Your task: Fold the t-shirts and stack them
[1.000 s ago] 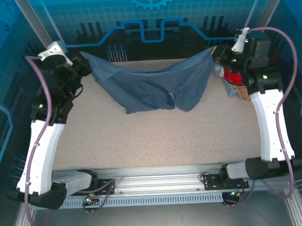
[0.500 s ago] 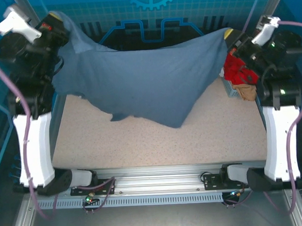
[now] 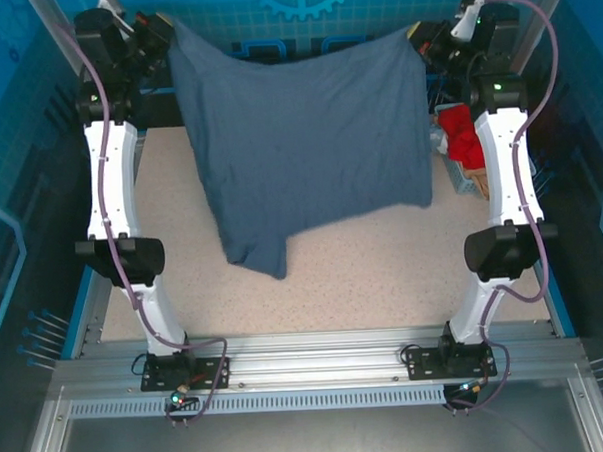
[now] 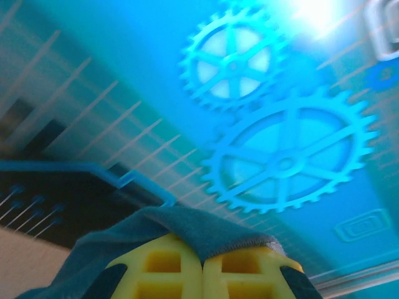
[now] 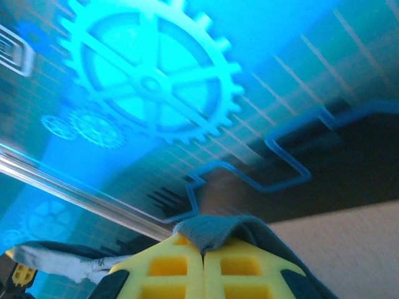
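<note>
Left gripper (image 3: 161,37): upper left of the frame, jaws clamped on one top corner of the blue t-shirt (image 3: 308,136).
Right gripper (image 3: 426,42): upper right, jaws pinching the other top corner.
Red t-shirt (image 3: 465,139): bunched at the right edge, waiting its turn.
Change: both arms have risen, and the sagging cloth now hangs as a flat sheet over the worktop (image 3: 384,272).
Meaning: it looks ready to be laid down for folding.
Writing: none readable, only gear shapes (image 4: 287,165) behind.

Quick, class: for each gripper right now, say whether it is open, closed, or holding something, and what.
Left gripper: closed, pinching one top corner of the slate-blue t-shirt.
Right gripper: closed, pinching the other top corner of the same shirt.
</note>
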`<state>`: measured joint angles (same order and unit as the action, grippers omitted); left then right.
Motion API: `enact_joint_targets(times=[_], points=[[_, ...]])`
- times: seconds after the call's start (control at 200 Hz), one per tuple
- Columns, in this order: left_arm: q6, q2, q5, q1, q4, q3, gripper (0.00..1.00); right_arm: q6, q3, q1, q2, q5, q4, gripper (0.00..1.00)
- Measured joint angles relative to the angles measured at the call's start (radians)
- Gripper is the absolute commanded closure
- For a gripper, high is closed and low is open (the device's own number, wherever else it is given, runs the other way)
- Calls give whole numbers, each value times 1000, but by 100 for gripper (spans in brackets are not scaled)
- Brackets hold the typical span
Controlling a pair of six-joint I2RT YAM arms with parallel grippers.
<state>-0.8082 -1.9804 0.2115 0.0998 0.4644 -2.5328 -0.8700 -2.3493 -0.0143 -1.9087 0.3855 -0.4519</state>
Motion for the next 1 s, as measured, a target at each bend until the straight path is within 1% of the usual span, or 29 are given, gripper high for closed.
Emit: enact_joint_targets(times=[0.105, 0.175, 0.225, 0.305, 0.36, 0.405, 0.465, 0.495, 0.54, 0.56, 0.57, 0.58, 0.605, 0.635, 0.695, 0.755, 0.78, 0.785, 0.835, 0.895, 0.93, 1.0], points=[[-7, 23, 16, 1, -32, -100, 100, -8, -174, -11, -54, 6, -19, 100], [-6, 70, 19, 1, -48, -109, 100, -22, -268, -27, -76, 13, -22, 100], [-6, 114, 22, 1, -47, -109, 100, -29, -294, -41, -76, 16, -22, 100], [3, 208, 23, 0, -51, -58, 100, -31, -306, -66, -68, 20, -23, 100], [21, 328, 21, -7, -66, 76, 100, -26, -279, -74, -55, 24, -25, 100], [27, 448, 15, -17, -82, 229, 100, -13, -210, -75, -25, 29, -26, 100], [33, 631, 2, -45, -105, 481, 100, 9, -47, -71, 45, 38, -27, 100], [38, 692, -4, -60, -106, 570, 100, 17, 10, -69, 68, 40, -19, 100], [43, 803, -13, -92, -104, 731, 100, 34, 180, -64, 134, 37, -5, 100], [43, 827, -15, -99, -108, 766, 100, 40, 233, -62, 157, 37, -2, 100], [43, 867, -18, -113, -99, 829, 100, 43, 277, -61, 175, 36, -7, 100], [43, 876, -19, -116, -96, 843, 100, 44, 289, -60, 179, 36, -10, 100], [43, 937, -35, -141, -106, 950, 100, 54, 401, -58, 222, 32, 12, 100], [38, 993, -48, -169, -87, 1056, 100, 58, 481, -55, 249, 26, 11, 100], [15, 1101, -79, -237, -65, 1298, 100, 74, 723, -44, 338, 7, 34, 100], [-26, 1164, -91, -299, -23, 1498, 100, 86, 902, -30, 382, -11, 34, 100], [-40, 1180, -96, -320, -2, 1578, 100, 87, 945, -26, 386, -14, 32, 100], [-53, 1186, -97, -332, 3, 1616, 100, 90, 980, -23, 386, -17, 32, 100], [-88, 1192, -107, -372, 18, 1750, 100, 93, 1067, -16, 370, -23, 26, 100], [-145, 1186, -117, -423, 30, 1889, 100, 98, 1129, -14, 332, -35, 13, 100], [-182, 1180, -122, -469, 29, 1963, 100, 105, 1153, -14, 300, -48, 3, 100], [-245, 1145, -129, -540, 17, 2045, 100, 114, 1178, -14, 233, -86, -28, 100]])
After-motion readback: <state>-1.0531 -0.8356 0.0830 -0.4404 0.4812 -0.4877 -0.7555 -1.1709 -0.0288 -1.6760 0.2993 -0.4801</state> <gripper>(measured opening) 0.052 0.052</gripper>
